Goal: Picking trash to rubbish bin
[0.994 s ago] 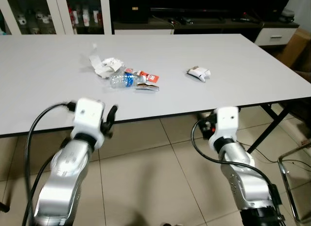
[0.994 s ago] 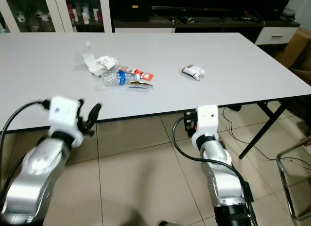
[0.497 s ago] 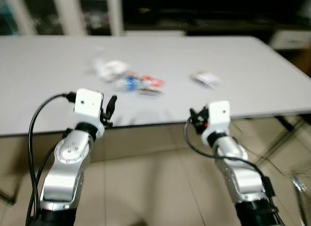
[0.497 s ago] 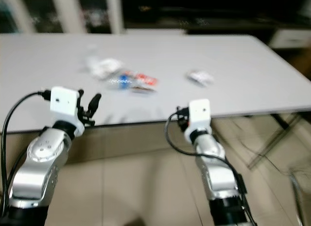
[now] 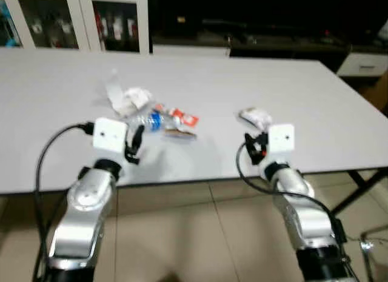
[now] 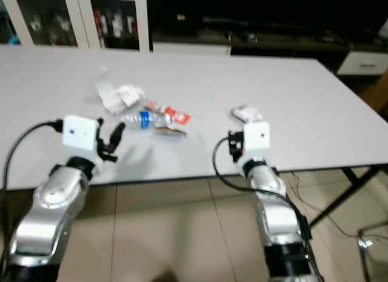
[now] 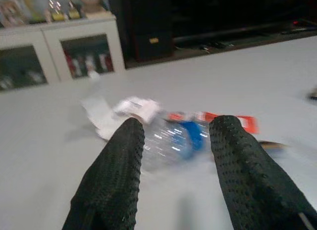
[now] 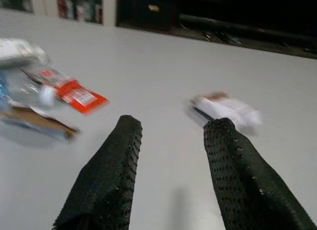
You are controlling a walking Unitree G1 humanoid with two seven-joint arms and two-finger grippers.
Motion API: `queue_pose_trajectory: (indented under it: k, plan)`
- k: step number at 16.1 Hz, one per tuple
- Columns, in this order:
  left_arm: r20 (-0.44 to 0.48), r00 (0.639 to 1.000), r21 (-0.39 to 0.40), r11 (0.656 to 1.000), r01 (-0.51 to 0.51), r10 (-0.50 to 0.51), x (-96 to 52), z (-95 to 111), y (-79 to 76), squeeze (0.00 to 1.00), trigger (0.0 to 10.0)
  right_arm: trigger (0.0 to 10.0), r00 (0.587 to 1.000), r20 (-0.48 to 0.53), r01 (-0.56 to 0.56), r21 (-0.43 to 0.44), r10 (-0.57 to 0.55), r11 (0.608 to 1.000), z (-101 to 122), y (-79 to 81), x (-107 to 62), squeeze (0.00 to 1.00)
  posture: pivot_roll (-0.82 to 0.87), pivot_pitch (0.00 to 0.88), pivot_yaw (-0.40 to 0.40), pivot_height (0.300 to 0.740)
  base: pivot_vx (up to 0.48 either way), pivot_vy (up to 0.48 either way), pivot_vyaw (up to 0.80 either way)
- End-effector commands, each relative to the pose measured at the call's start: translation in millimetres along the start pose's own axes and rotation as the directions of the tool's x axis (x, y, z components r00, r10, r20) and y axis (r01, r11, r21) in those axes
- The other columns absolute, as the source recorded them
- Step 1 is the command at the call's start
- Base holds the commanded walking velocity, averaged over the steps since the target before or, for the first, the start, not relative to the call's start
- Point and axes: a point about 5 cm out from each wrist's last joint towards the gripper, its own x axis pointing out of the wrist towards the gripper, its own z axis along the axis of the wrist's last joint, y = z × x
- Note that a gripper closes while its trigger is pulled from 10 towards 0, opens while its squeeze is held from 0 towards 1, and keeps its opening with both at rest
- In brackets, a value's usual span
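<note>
Left gripper (image 7: 173, 141), fingers apart, faces the clear bottle (image 5: 151, 120) mid-frame on the table (image 5: 315, 88); right gripper (image 8: 171, 136), also spread, faces the white wrapper (image 8: 225, 107). Risk: bottle rolling from a glancing touch

Cameras: two head eyes, two wrist cameras.
Head pair looks forward and down over the table (image 5: 315, 94), sharing one scene. Each wrist camera sits low and close, facing along its fingers; both catch the red wrapper (image 8: 74, 94), also seen from the head.
</note>
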Motion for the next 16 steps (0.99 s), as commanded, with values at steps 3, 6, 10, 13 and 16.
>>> queue_pose_trajectory:
  k: [3, 6, 10, 13, 16]
  plan:
    - [0.008, 1.0, 0.017, 1.0, 0.001, -0.001, -0.8, 2.4, 1.9, 0.0, 10.0, 10.0, 0.999, 0.029, -0.013, 0.003, 0.013, 1.0, 6.0, 3.3, 2.1, 0.0, 0.04, 0.0, -0.107, 0.74, 0.401, 0.0, -0.53]
    - [0.02, 1.0, 0.036, 0.999, 0.013, -0.013, 0.1, 7.2, 3.8, 0.0, 10.0, 10.0, 0.999, 0.047, 0.004, 0.001, -0.004, 1.0, 8.6, 0.9, 4.7, 0.0, 0.05, 0.0, -0.102, 0.74, 0.401, 0.0, 0.0]
    - [0.024, 1.0, 0.046, 0.999, 0.001, -0.002, -2.4, 9.0, 8.8, 0.0, 10.0, 10.0, 0.998, 0.059, 0.001, 0.005, -0.001, 1.0, 11.7, -1.3, 10.0, 0.0, 0.06, 0.0, -0.107, 0.74, 0.401, 0.0, 0.0]
    - [0.018, 1.0, 0.054, 0.999, -0.008, 0.007, -7.9, 8.9, 11.7, 0.0, 10.0, 10.0, 0.99, 0.137, -0.046, 0.073, 0.036, 0.996, 23.4, -1.9, 17.6, 1.0, 0.09, 0.0, -0.118, 0.74, 0.401, 0.0, 0.0]
    - [-0.013, 1.0, 0.065, 0.998, -0.006, 0.006, -15.2, 7.4, 18.3, 0.0, 10.0, 10.0, 0.997, 0.015, -0.081, 0.054, 0.08, 0.995, 17.8, -0.5, 41.9, 1.0, 0.12, 0.0, -0.121, 0.74, 0.134, 0.0, 0.0]
